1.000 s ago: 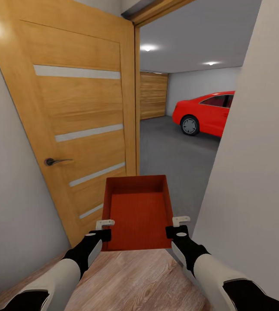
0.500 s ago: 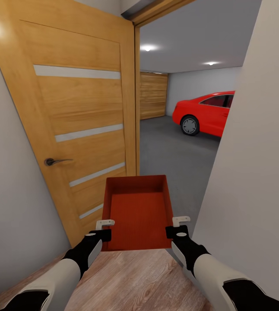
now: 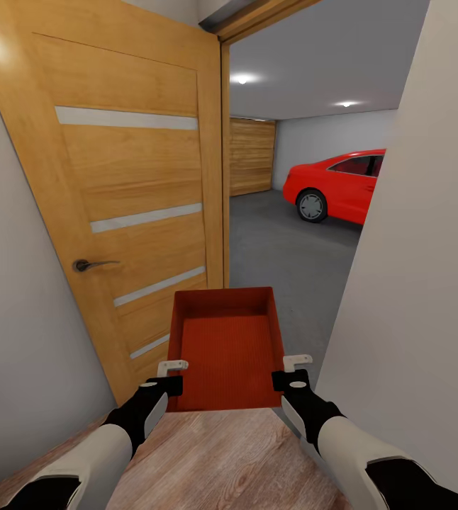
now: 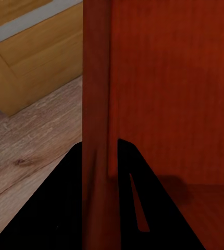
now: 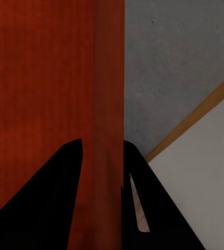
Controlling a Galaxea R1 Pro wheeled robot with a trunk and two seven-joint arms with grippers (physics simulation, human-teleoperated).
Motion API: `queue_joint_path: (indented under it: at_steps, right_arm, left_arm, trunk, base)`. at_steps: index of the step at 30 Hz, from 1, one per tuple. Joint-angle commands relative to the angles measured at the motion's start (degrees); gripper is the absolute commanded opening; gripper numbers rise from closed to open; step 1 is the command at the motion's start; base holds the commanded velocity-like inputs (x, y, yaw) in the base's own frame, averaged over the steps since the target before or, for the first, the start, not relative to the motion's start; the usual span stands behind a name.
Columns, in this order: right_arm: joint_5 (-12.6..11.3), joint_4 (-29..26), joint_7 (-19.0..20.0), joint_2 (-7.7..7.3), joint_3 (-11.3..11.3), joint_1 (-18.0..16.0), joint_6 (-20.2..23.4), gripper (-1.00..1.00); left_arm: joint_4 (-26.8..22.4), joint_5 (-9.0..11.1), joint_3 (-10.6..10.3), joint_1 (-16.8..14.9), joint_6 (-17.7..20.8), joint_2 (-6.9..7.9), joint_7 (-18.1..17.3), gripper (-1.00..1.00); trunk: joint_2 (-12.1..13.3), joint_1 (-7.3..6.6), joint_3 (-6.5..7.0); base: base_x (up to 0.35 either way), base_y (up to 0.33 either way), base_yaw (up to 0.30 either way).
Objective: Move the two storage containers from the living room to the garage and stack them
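At the near corners of one red-orange storage container [image 3: 227, 347], the left hand [image 3: 166, 377] and right hand [image 3: 291, 371] were each clamped over a side wall, carrying it level above the wood floor [image 3: 222, 460] at the garage [image 3: 286, 248] doorway. Judged stiff, light and smooth-walled, it was best pinched at opposite rims. Counted: one container, two hands, one door [image 3: 130, 191], one red car [image 3: 339, 185].

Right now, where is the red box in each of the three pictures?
Head view: the red box is low in the middle, held between the left gripper and the right gripper.
Left wrist view: its wall runs between the two dark fingers.
Right wrist view: its wall also runs between the fingers.
Shared landmark: the box's side walls.
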Motion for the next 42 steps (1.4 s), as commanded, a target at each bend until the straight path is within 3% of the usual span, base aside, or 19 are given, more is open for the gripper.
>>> queue_joint_path:
  at_steps: [1,9,20,42]
  right_arm:
    - [-0.96,0.21,-0.15,-0.61,0.64,-0.06,0.26,-1.0]
    - [-0.96,0.19,-0.15,-0.62,0.64,-0.06,0.26,-1.0]
    - [-0.96,0.18,-0.15,-0.6,0.64,-0.06,0.25,-1.0]
    - [-0.96,0.2,-0.15,-0.6,0.64,-0.06,0.24,-1.0]
  left_arm:
    - [-0.27,0.17,-0.97,-0.03,-1.28,2.0,0.21,-1.0]
    - [-0.14,0.26,-0.87,-0.03,-1.26,2.01,0.21,-1.0]
    - [0.0,0.26,-0.93,-0.03,-1.59,2.03,0.21,-1.0]
    - [0.04,0.26,-0.91,-0.03,-1.55,2.07,0.21,-1.0]
  trunk:
    - [-0.14,0.04,-0.13]
    - [-0.14,0.04,-0.13]
    - [-0.14,0.04,-0.13]
    - [-0.14,0.04,-0.13]
  base:
    - [0.0,0.0,0.0]
    - [0.094,0.002,0.0]
    - [0.285,0.074,-0.024]
    - [0.295,0.084,-0.228]
